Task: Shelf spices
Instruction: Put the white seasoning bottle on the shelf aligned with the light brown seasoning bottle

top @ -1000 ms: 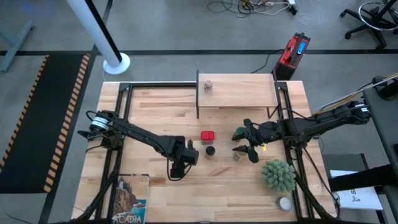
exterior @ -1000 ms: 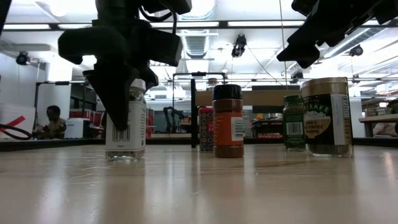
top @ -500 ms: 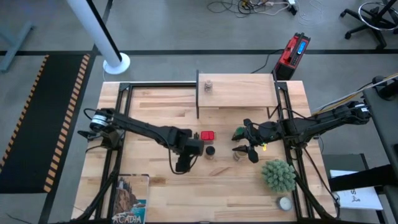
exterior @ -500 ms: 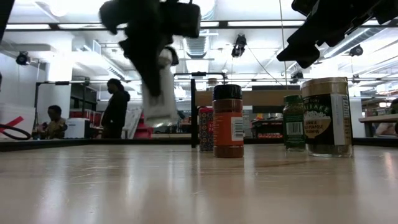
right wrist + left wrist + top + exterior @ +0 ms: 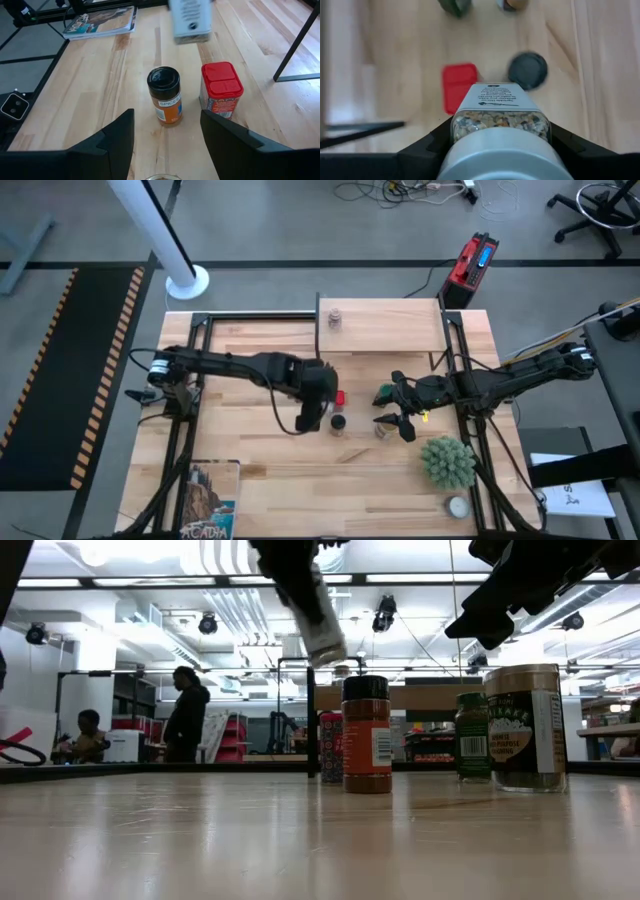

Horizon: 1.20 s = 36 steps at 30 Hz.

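Note:
My left gripper (image 5: 306, 416) is shut on a clear jar (image 5: 322, 625) with a grey lid (image 5: 495, 157). It holds the jar high above the table's middle. Below it a red square tin (image 5: 221, 90) and a black-lidded orange jar (image 5: 164, 95) stand on their bases. My right gripper (image 5: 395, 412) hangs open just right of them, above a green-lidded jar (image 5: 472, 735) and a wide jar (image 5: 525, 725). The light wooden shelf (image 5: 385, 330) stands at the far edge with one small jar (image 5: 334, 318) on top. My left gripper pinches the jar between its two fingers (image 5: 432, 145), one on each side of the body just under the grey lid (image 5: 495, 125). The jar is lifted clear of the table and tilted, its base (image 5: 326, 648) pointing down and forward.
A spiky green plant (image 5: 447, 462) and a flat white round tin (image 5: 458, 506) sit at the near right. A magazine (image 5: 210, 500) lies at the near left edge. Dark frame rails (image 5: 190, 380) run along both sides of the table. People stand in the room behind.
My left gripper has lifted the grey-lidded jar off the table. It has carried the jar up and toward the far edge and the right, until it hangs over the red tin. The jar stood upright before and is now tilted and clear of the table.

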Each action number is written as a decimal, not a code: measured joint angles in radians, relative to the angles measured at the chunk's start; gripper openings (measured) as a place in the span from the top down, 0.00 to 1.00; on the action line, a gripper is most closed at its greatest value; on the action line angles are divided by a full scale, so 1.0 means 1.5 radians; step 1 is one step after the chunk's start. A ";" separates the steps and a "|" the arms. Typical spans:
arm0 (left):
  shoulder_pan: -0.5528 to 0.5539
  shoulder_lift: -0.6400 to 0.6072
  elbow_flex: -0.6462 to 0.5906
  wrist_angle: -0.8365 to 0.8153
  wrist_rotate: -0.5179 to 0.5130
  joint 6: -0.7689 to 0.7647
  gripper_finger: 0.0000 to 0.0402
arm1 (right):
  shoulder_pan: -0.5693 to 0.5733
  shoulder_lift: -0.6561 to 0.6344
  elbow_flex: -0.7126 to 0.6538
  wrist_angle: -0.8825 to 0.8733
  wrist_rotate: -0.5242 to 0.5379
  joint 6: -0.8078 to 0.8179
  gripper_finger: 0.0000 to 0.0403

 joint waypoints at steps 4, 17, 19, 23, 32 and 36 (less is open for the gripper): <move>0.036 0.001 0.023 -0.001 -0.002 0.030 0.53 | 0.000 0.000 0.000 0.000 0.000 0.000 0.49; 0.135 0.002 0.036 0.061 -0.037 0.067 0.53 | 0.000 0.000 0.000 0.000 0.000 -0.004 0.49; 0.146 0.002 0.036 0.076 -0.037 0.067 0.53 | 0.000 0.000 0.000 0.000 0.000 -0.004 0.49; 0.163 0.002 0.036 0.116 -0.037 0.067 0.53 | 0.000 0.000 0.000 0.000 0.004 -0.004 0.49; 0.192 0.003 0.036 0.145 -0.036 0.086 0.53 | 0.000 0.000 0.000 0.005 0.004 -0.007 0.49; 0.206 0.003 0.036 0.170 -0.036 0.088 0.53 | 0.000 0.000 -0.001 0.013 0.004 -0.012 0.49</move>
